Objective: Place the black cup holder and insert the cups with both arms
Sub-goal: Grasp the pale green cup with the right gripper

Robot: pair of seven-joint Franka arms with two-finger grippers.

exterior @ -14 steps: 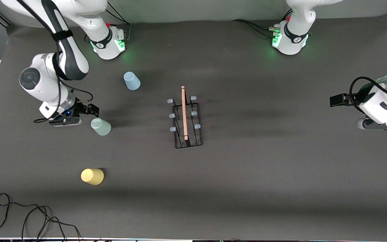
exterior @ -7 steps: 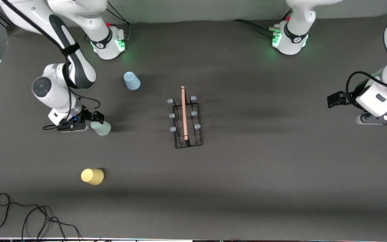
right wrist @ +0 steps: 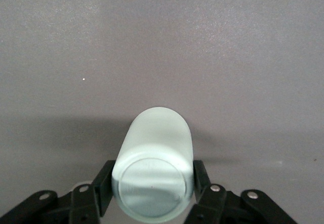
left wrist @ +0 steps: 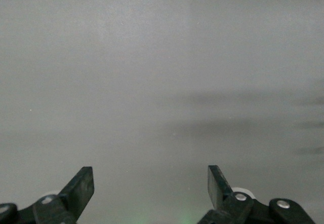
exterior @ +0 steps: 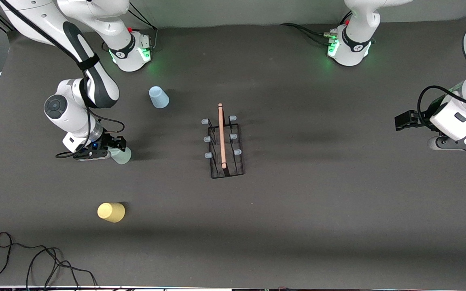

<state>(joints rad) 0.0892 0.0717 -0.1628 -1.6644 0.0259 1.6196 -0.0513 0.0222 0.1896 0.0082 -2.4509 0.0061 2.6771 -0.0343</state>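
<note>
The black cup holder (exterior: 225,159) with its wooden rod handle (exterior: 221,135) stands mid-table. Toward the right arm's end, my right gripper (exterior: 117,149) is shut on the pale green cup (exterior: 123,156), low at the table. In the right wrist view the cup (right wrist: 154,153) shows its flat base, and the fingers (right wrist: 104,183) press its sides within my right gripper (right wrist: 152,181). The light blue cup (exterior: 158,97) lies nearer the right arm's base. The yellow cup (exterior: 111,212) lies nearer the front camera. My left gripper (exterior: 399,120) waits open at the left arm's end, and between the fingers of that gripper (left wrist: 151,183) shows only bare table.
The dark grey table mat (exterior: 318,202) spreads wide around the holder. Loose black cables (exterior: 34,262) lie at the near edge toward the right arm's end. Both arm bases (exterior: 130,52) glow green along the edge farthest from the front camera.
My right gripper has slid toward the pale green cup and closed on it. The left arm has shifted slightly and stays open.
</note>
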